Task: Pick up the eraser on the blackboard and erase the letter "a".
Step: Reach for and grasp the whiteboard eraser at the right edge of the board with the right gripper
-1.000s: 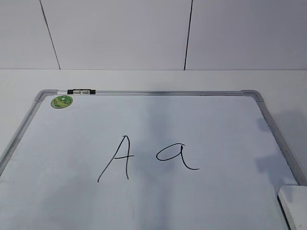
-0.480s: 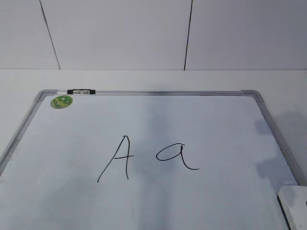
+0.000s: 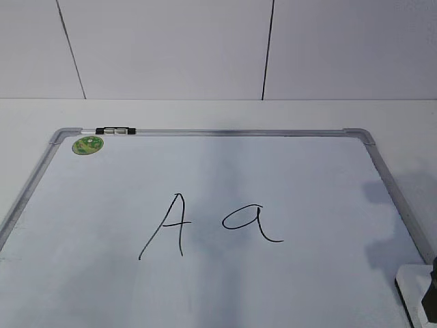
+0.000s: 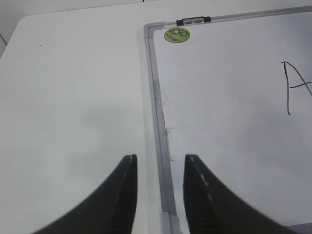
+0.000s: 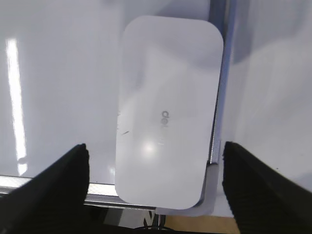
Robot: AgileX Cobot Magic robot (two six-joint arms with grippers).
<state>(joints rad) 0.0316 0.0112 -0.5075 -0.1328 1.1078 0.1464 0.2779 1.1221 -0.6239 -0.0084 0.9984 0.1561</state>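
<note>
The eraser [image 5: 168,112], a white rounded block with grey print, lies on the near right corner of the blackboard [image 3: 287,171], beside its grey frame. It also shows at the lower right edge of the exterior view [image 3: 412,287]. My right gripper [image 5: 155,158] is open and hangs above the eraser with one finger on each side of it, not touching. One dark fingertip [image 3: 431,295] shows in the exterior view. The letter "a" [image 3: 251,222] is at the board's middle, right of the capital "A" [image 3: 167,225]. My left gripper [image 4: 160,163] is open and empty over the board's left frame [image 4: 158,107].
A small black-and-silver marker [image 3: 115,130] lies on the board's far frame, next to a round green sticker [image 3: 88,144]. White table surrounds the board. The table's near edge shows just below the eraser in the right wrist view [image 5: 214,222].
A dark finger of my right gripper has come into the exterior view at the lower right, over the eraser. Its shadow on the board's right side has slid toward that corner.
</note>
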